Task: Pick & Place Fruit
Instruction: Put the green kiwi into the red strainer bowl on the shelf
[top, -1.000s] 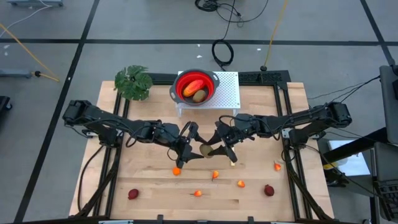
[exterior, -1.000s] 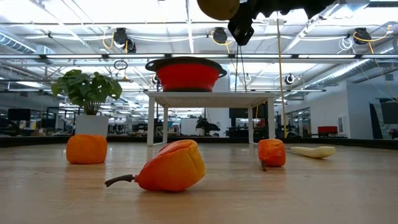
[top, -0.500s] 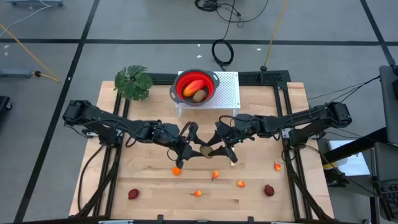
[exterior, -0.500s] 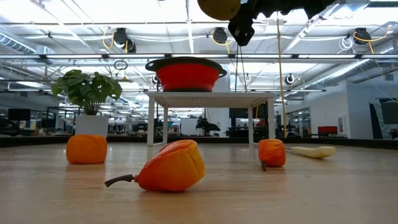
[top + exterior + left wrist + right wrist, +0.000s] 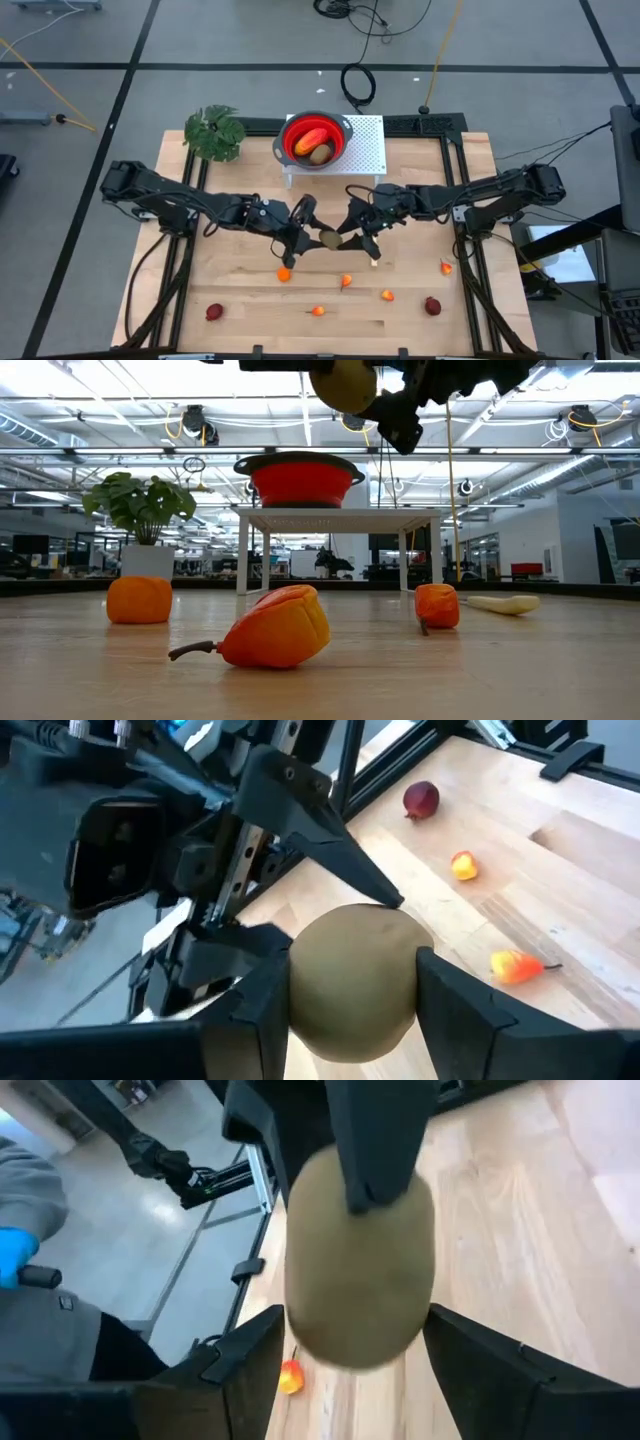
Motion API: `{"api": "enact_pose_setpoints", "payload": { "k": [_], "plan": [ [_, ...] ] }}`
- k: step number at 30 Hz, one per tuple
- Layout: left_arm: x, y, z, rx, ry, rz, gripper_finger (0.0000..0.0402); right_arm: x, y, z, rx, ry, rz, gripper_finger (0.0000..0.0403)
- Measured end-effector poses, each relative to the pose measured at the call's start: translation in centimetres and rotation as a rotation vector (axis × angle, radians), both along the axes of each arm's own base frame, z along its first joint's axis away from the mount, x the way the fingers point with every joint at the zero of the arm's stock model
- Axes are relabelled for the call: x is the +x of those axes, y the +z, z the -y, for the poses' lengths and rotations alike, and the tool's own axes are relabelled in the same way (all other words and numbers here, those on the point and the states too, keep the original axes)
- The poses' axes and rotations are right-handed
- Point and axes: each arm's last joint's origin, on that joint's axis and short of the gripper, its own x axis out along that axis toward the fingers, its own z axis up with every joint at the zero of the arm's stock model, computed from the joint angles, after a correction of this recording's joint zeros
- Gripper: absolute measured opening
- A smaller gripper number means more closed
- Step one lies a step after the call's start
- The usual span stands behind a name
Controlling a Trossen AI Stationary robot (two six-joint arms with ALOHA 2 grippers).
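In the high view the brown oval fruit (image 5: 329, 239) is seen lifted above the worktop (image 5: 240, 290), between the left hand (image 5: 300, 236) and the right hand (image 5: 356, 236). In the left wrist view it is gripped between the left fingers (image 5: 450, 1010), matte olive-brown; its long axis cannot be told there. In the right wrist view the right fingers (image 5: 480, 1370) are spread beside it, its long axis pointing away from them.

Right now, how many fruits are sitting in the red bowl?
2: a red-yellow oblong fruit and a brown oval fruit beside it, in the red bowl on the white stand. More could be hidden beneath them.
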Motion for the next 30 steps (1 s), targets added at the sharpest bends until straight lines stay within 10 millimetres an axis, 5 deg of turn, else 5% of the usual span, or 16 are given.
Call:
{"api": "enact_pose_setpoints", "payload": {
  "k": [16,30],
  "plan": [
    [-2.0,2.4,-1.7,0.103,0.268,0.041,0.0181,-1.1,-1.8,-0.1,0.02,0.05,-0.229,0.0221],
    [-3.4,4.5,-4.8,0.177,0.628,0.133,0.0181,-1.5,-2.4,-0.1,-0.13,0.129,-0.227,0.0087]
  ]
}}
